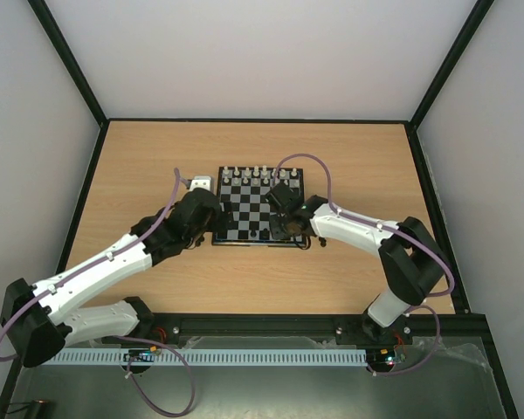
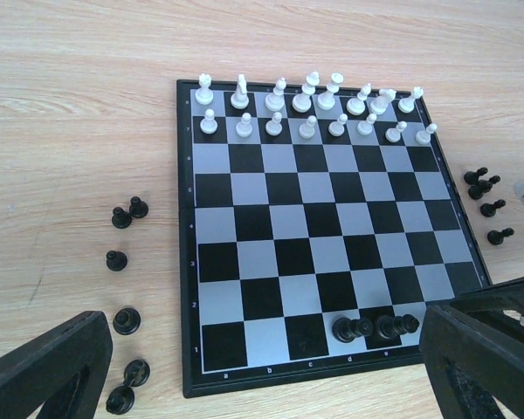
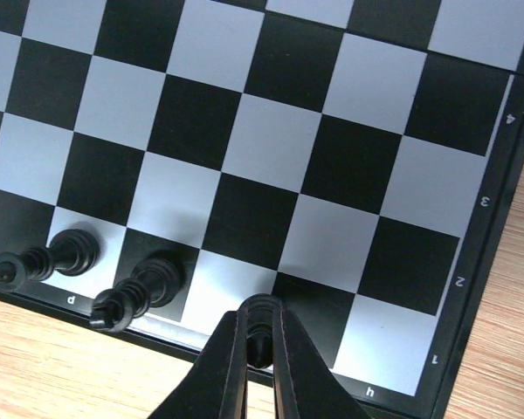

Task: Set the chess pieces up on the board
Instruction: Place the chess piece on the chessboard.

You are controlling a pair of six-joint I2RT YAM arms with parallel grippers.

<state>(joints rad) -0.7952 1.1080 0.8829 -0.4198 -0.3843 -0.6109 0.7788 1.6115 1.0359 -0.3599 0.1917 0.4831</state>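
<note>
Holding a tiny black chess piece in the closed right jaws, I have it over the six o'clock rank of the black-and-grey checked board, at three o'clock of two standing black pieces. Its long axis seems upright, though mostly hidden. Risk: releasing it tilted would topple it into those neighbours. Left jaws gape wide, empty.

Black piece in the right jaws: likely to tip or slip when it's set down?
Probably light and rigid: the black piece is tiny, pinched between the narrow shut jaws. Tipping and rolling seem likely: the two black pieces on the near row look slim, round-bodied, standing upright. The smooth board may let it slide.
</note>
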